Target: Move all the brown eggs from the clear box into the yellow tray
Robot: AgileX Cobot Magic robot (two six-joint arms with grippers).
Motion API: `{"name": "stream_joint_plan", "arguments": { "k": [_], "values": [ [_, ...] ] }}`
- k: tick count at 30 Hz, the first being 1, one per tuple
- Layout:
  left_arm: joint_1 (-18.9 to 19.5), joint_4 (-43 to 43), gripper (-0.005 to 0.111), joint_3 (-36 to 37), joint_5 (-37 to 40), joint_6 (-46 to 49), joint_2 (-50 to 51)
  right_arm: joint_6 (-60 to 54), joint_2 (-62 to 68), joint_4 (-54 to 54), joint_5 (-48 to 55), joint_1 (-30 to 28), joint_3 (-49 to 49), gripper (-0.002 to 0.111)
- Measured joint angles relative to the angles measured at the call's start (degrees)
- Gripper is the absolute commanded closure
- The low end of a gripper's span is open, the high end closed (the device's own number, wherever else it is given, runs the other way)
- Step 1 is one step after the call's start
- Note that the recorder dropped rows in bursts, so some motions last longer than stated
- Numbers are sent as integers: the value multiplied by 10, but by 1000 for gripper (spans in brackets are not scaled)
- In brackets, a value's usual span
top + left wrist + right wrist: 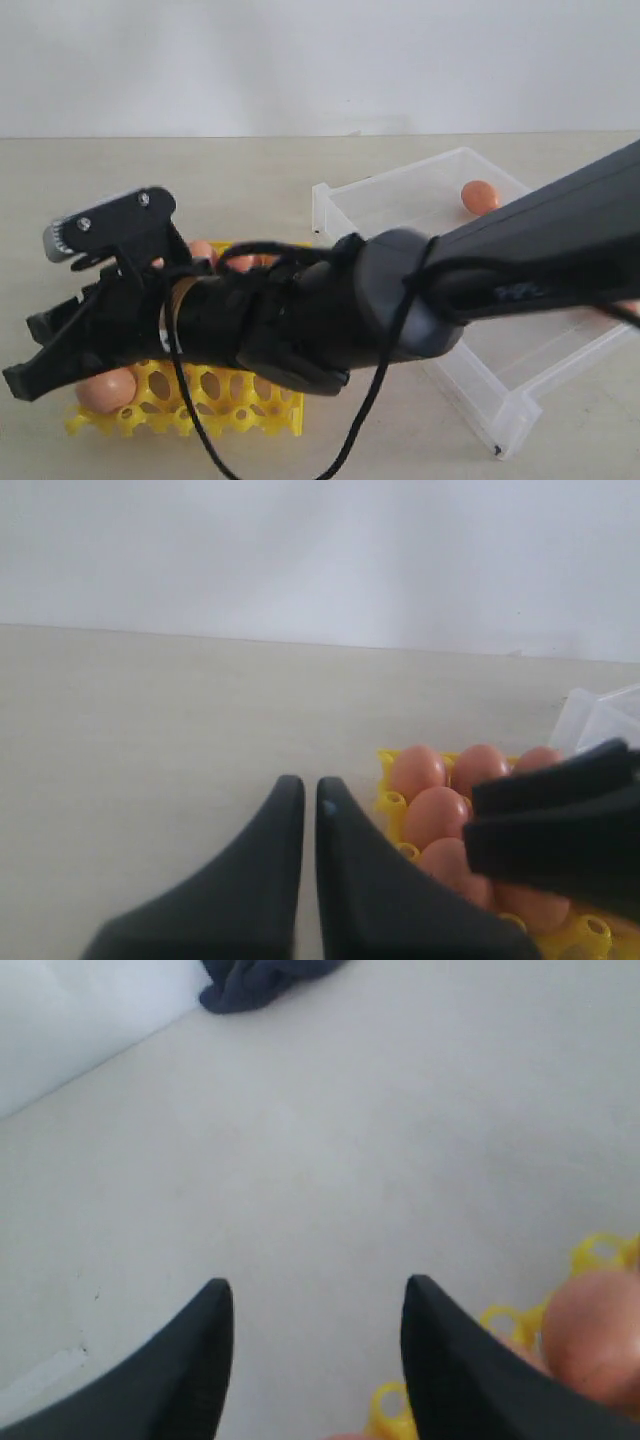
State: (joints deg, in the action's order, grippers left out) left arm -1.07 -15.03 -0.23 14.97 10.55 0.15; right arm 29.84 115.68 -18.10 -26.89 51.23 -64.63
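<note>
Yellow tray [215,400]: near left on tabletop [200,180], holds brown eggs [437,815].
Clear box [420,210]: right; one brown egg [480,196] at far side.
Right hand [315,1295]: spread, empty, at tray's left edge.
Left hand [303,790]: pressed together, empty.

- The right arm [420,290] sprawls across the exterior view and covers most of the yellow tray [215,400], so no counting what's in it.
- It also hides part of the clear box [505,405].
- Right wrist view: one egg [598,1335] is blurry and edge-cropped. A dark lump [260,980] is cropped too, and I can't tell what it is.
</note>
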Motion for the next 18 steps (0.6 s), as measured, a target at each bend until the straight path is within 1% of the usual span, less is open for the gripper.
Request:
{"name": "stream_joint_plan", "arguments": {
  "k": [1,3,4,6,8,11,15,16,18],
  "values": [
    [0,0,103,0,0,0,0,-30,-22,8,32,-4,-1,89],
    [0,0,103,0,0,0,0,-79,-69,33,124,-17,-14,104],
    [0,0,103,0,0,0,0,-99,-91,47,196,-31,-27,109],
    [0,0,103,0,0,0,0,-121,-122,58,344,-74,-58,104],
    [0,0,103,0,0,0,0,-147,-139,50,505,-133,-102,96],
    [0,0,103,0,0,0,0,-188,-134,24,679,-229,-180,83],
    [0,0,103,0,0,0,0,-250,-82,15,878,-350,-297,69],
    [0,0,103,0,0,0,0,-271,-64,12,912,-372,-318,66],
    [0,0,103,0,0,0,0,-298,-38,11,942,-400,-336,63]
  ]
}}
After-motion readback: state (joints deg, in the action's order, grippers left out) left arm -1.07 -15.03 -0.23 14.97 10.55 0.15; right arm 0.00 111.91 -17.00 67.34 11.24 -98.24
